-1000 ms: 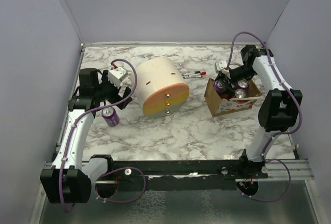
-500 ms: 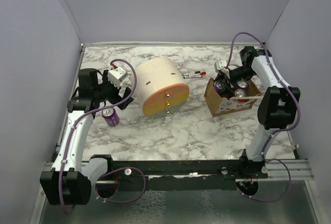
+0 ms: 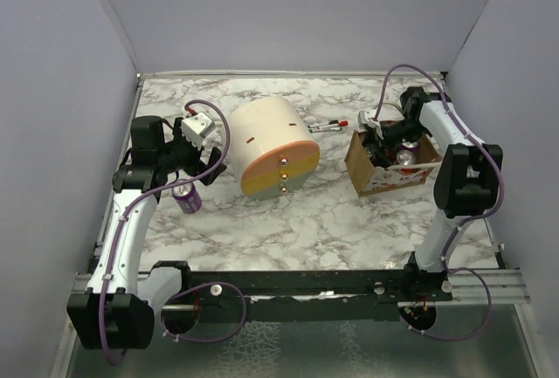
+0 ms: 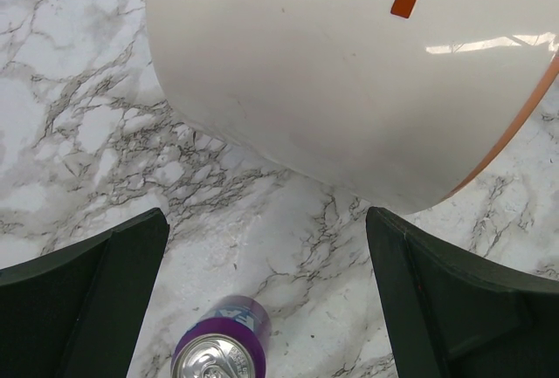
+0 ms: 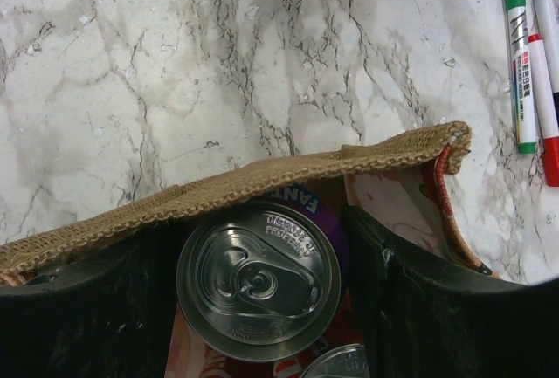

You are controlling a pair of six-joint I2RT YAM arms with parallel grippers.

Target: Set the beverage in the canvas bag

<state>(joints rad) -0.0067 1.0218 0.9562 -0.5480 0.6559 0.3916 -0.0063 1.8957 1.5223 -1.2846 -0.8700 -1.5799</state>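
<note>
Across the white, grey-veined marble tabletop (image 3: 288, 221), the largest thing is a cream cylinder with an orange-rimmed end (image 3: 275, 147), lying on its side left of centre. Well apart to its right stands the small boxy tan-brown canvas bag (image 3: 356, 164), mouth open, its whitish red-marked panel facing the near edge. The right gripper (image 5: 259, 256) is down in the bag's mouth. Its black fingers (image 5: 87, 308) closely flank a purple beverage can with a silver pull-tab top (image 5: 258, 282), which stands upright inside the bag against the woven wall. Whether they press on the can or only stand beside it cannot be told. A second silver can rim (image 5: 336, 365) shows just beside the can. The left gripper (image 4: 266, 216) hangs near the cylinder, jaws spread wide with nothing between them. Another purple can (image 4: 218, 356) stands upright on the marble below. Beyond the bag lie a green marker (image 5: 517, 55) and a red-capped marker (image 5: 543, 72), side by side.
</note>
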